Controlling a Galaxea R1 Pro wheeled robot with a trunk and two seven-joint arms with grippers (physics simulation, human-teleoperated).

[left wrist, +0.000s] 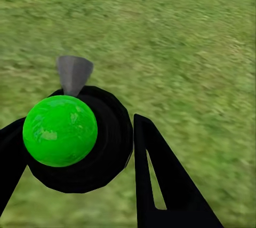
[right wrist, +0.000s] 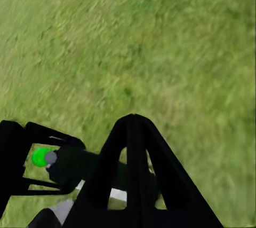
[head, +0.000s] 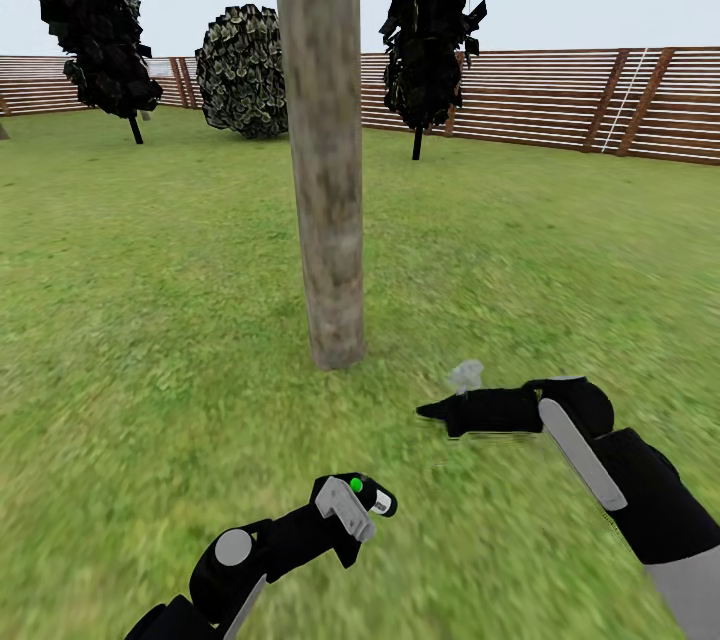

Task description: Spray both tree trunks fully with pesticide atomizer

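Observation:
A thick grey-brown tree trunk (head: pixel 325 170) rises from the lawn straight ahead, its top cut off by the frame. My left gripper (head: pixel 362 508) is low in front of it, shut on the pesticide atomizer (head: pixel 372 497), a small dark bottle with a pale label and a green cap. In the left wrist view the green cap of the atomizer (left wrist: pixel 60 131) and its grey nozzle sit between the fingers (left wrist: pixel 160 180). My right gripper (head: pixel 428 410) hovers over grass right of the trunk base, shut and holding nothing. From the right wrist its joined fingertips (right wrist: pixel 133 121) overlook the atomizer (right wrist: pixel 42 157).
Two dark leafy bushes on thin stems (head: pixel 90 10) (head: pixel 432 20) and a round bush (head: pixel 240 70) stand behind the trunk. A horizontal-slat wooden fence (head: pixel 560 100) closes off the back. Grass (head: pixel 150 320) spreads all around. A small grey blob (head: pixel 465 375) shows just above the right gripper.

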